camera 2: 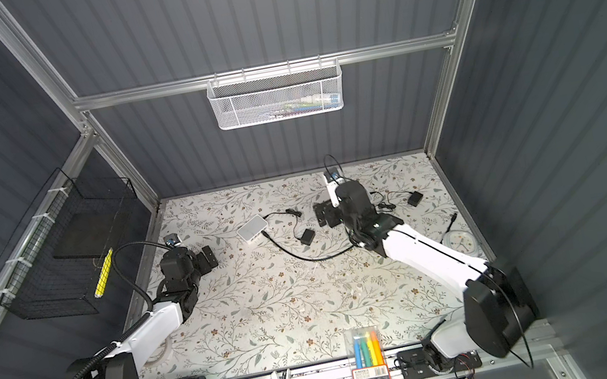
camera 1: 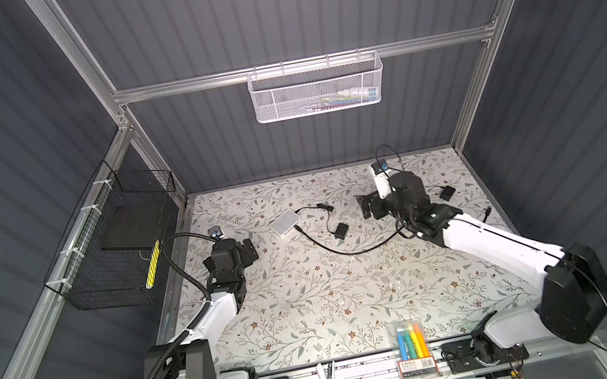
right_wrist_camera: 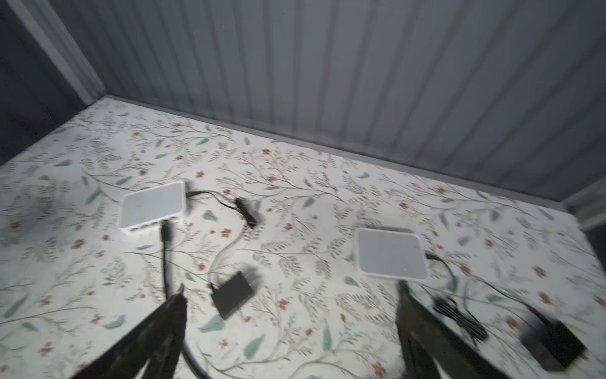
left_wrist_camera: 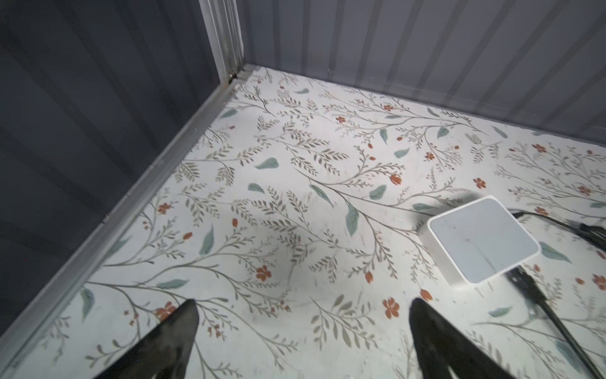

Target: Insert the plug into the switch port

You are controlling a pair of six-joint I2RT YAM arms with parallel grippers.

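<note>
1 left hand (left_wrist_camera: 304,303): spread, empty, over bare desk (camera 1: 313,302).
2 switch (camera 1: 283,222): loose on desk; nudge shifts it.
3 plug (right_wrist_camera: 165,231): at front port; depth unclear, poss. half-seated.
4 cable (camera 1: 346,252): snag could yank plug.
5 right hand (right_wrist_camera: 290,293): spread, empty, high above desk.

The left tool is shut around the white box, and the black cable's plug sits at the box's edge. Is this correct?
Not quite. The left tool is open and holds nothing: in the left wrist view its fingers stand wide apart, and the white box lies apart from them, untouched. The black cable's plug does sit at the box's edge.
</note>
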